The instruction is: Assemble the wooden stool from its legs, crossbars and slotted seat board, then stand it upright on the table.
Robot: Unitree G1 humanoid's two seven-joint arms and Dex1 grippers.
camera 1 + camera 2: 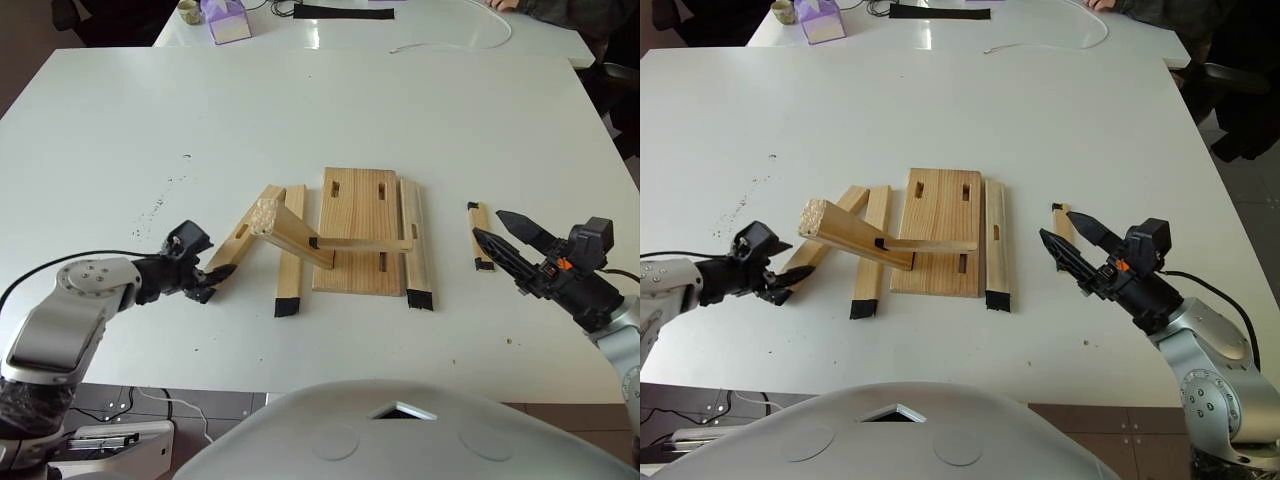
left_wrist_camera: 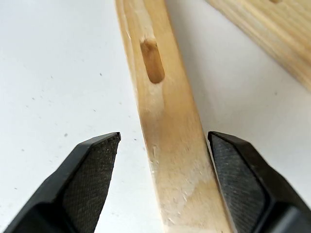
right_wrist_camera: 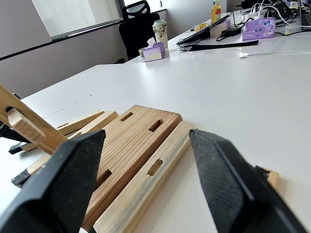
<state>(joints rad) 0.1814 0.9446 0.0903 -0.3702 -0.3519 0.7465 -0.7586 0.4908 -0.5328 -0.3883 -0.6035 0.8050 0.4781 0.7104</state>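
I was looking into an office: a black swivel chair (image 3: 132,34) stood beyond the broad white table (image 1: 120,130). The neighbouring white desk (image 1: 450,30) held a purple tissue box (image 1: 226,18) and a pale lidded cup (image 3: 159,29).

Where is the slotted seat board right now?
The slotted seat board lies flat at the middle of the table, with a black-tipped leg alongside its right edge and a crossbar jutting out above its near half from a leg standing in the board.
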